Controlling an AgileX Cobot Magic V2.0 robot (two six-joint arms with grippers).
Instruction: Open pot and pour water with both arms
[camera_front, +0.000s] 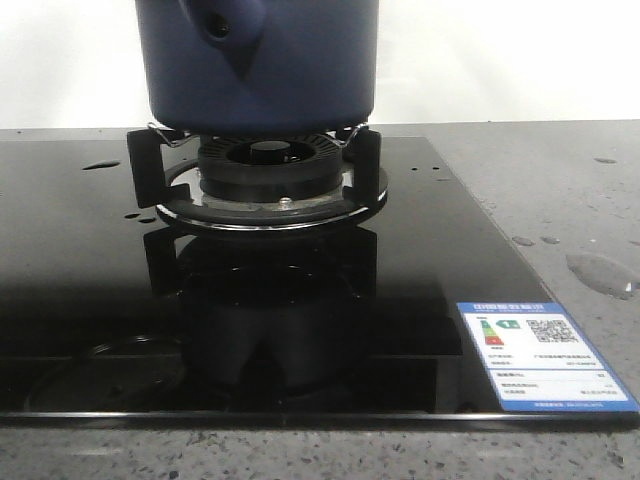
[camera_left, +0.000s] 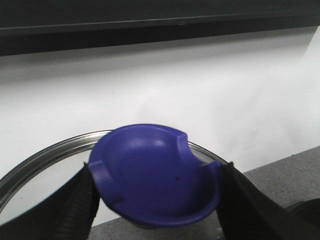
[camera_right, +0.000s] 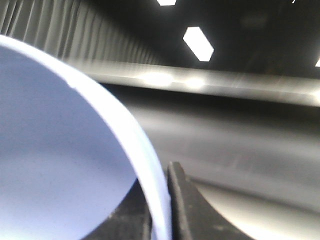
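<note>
The dark navy pot (camera_front: 300, 70) stands on the gas burner (camera_front: 265, 170) in the front view, its top cut off by the frame; a tapered stub with a round hole (camera_front: 217, 27) faces the camera. Neither gripper shows there. In the left wrist view my left gripper (camera_left: 155, 200) is shut on the blue knob (camera_left: 155, 175) of a glass lid with a metal rim (camera_left: 45, 152), held in the air. My right gripper (camera_right: 157, 210) is shut on the rim of a pale-blue bowl (camera_right: 60, 165). Water shows as a puddle (camera_front: 600, 272) and drops on the counter.
The black glass hob (camera_front: 90, 300) carries small drops (camera_front: 100, 165) at its left and an energy label (camera_front: 545, 365) at the front right corner. Grey speckled counter (camera_front: 560, 190) lies to the right and in front. A white wall stands behind.
</note>
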